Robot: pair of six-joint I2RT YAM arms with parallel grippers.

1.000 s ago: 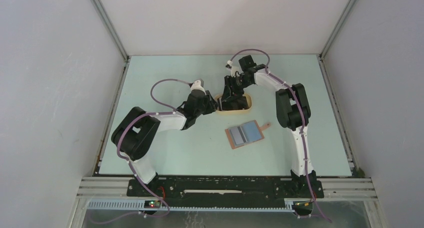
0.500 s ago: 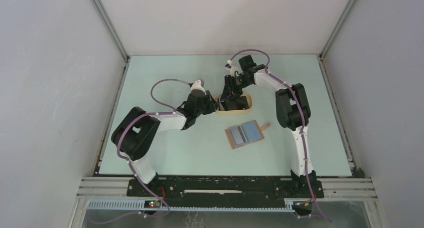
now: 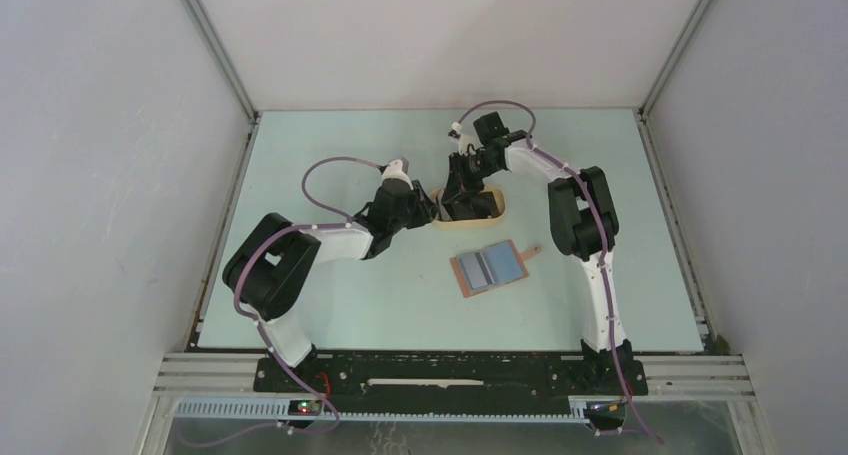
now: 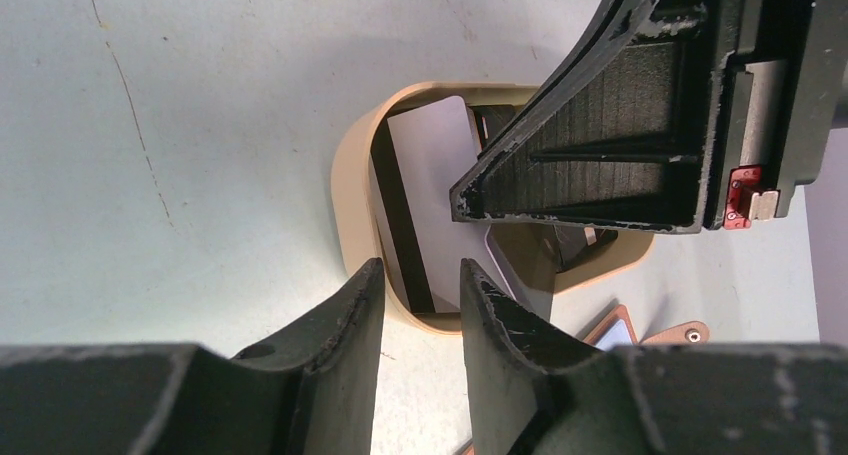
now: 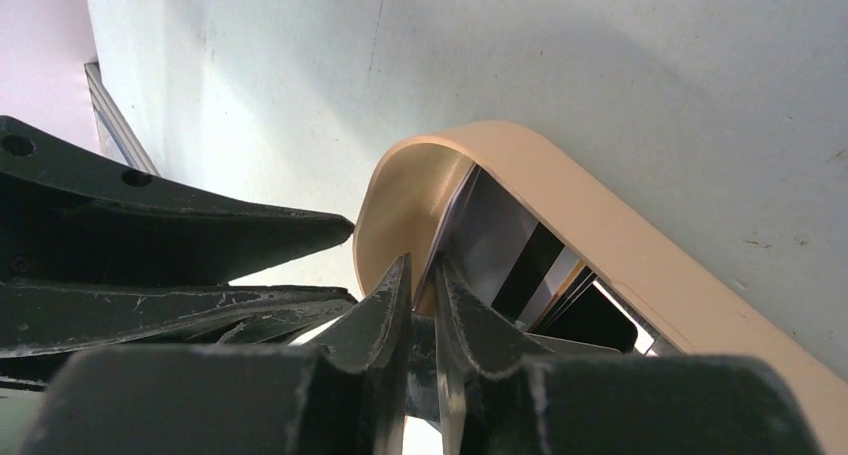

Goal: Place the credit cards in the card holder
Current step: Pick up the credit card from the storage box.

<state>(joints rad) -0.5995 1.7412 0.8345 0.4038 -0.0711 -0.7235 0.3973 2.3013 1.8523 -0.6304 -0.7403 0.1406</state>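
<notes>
The credit cards lie in an oval beige tray [image 3: 495, 213]. A whitish card with a dark stripe [image 4: 435, 145] leans on the tray's wall, over darker cards [image 5: 600, 325]. My right gripper [image 5: 422, 263] reaches down into the tray [image 5: 600, 235]; its jaws stand narrowly open, with the whitish card's [image 5: 495, 230] edge running into the gap. My left gripper [image 4: 418, 273] is open, its tips at the tray's [image 4: 350, 175] end rim, holding nothing. The card holder [image 3: 490, 268] lies open on the table, blue pockets up, in front of the tray.
Both arms crowd the tray's left end, my left gripper [image 3: 428, 207] just beside my right gripper [image 3: 462, 197]. The card holder's snap tab [image 3: 533, 248] points to the right. Metal rails and white walls bound the pale green table [image 3: 330, 305].
My right gripper's jaws have drawn much closer together inside the tray, and its wrist has shifted slightly left. My left arm, the tray and the card holder have not moved.
</notes>
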